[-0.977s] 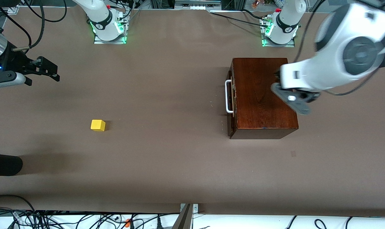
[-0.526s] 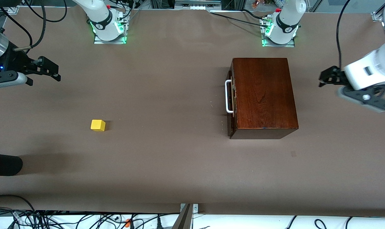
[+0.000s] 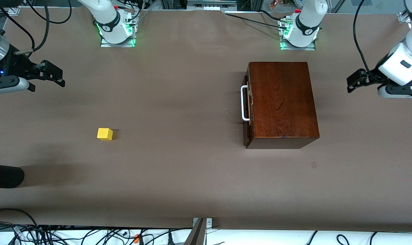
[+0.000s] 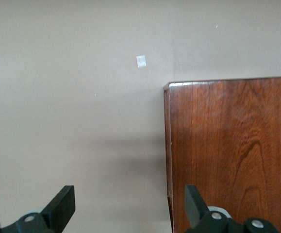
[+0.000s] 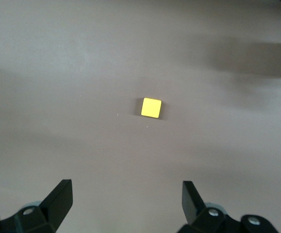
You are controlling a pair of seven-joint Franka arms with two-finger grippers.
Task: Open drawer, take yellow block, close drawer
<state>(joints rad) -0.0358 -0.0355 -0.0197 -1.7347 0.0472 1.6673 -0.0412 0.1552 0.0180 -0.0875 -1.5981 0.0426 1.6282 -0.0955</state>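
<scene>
The dark reddish-brown wooden box (image 3: 282, 102) stands toward the left arm's end of the table. Its drawer (image 3: 247, 112) is pushed in, and the white handle (image 3: 244, 103) faces the right arm's end. The yellow block (image 3: 105, 134) lies on the bare table toward the right arm's end, and it also shows in the right wrist view (image 5: 151, 108). My left gripper (image 3: 354, 81) is open and empty, in the air beside the box; the box top shows in the left wrist view (image 4: 232, 155), past my own gripper (image 4: 129, 204). My right gripper (image 3: 52, 76) waits open and empty over the table's end (image 5: 126, 199).
A black rounded object (image 3: 5, 176) pokes in at the right arm's end, nearer to the front camera than the block. Cables (image 3: 56, 233) run along the table's near edge. A small pale mark (image 3: 314, 164) lies on the table near the box.
My left arm has swung off from above the box top toward the left arm's end of the table. The right arm, the block and the box have not moved.
</scene>
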